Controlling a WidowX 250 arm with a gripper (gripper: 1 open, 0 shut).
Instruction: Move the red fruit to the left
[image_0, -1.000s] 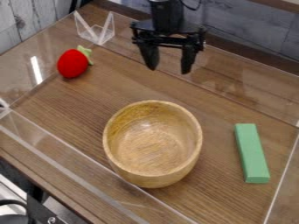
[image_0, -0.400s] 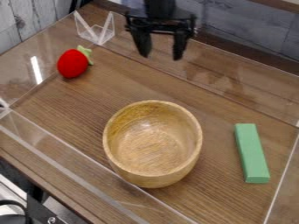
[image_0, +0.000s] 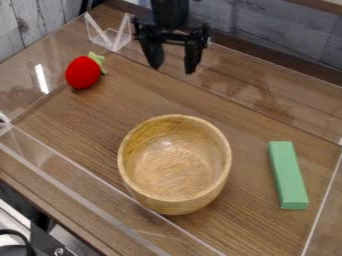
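The red fruit is a small strawberry-like toy with a green leafy top, lying on the wooden table at the left. My gripper hangs pointing down at the back centre, to the right of the fruit and apart from it. Its two black fingers stand open with nothing between them.
A round wooden bowl sits in the middle front. A flat green block lies at the right. Clear acrylic walls border the table on the left, front and right. A clear plastic bracket stands behind the fruit.
My gripper has moved left along the back of the table, closer to the red fruit, still open. Fruit, bowl and block have stayed put.
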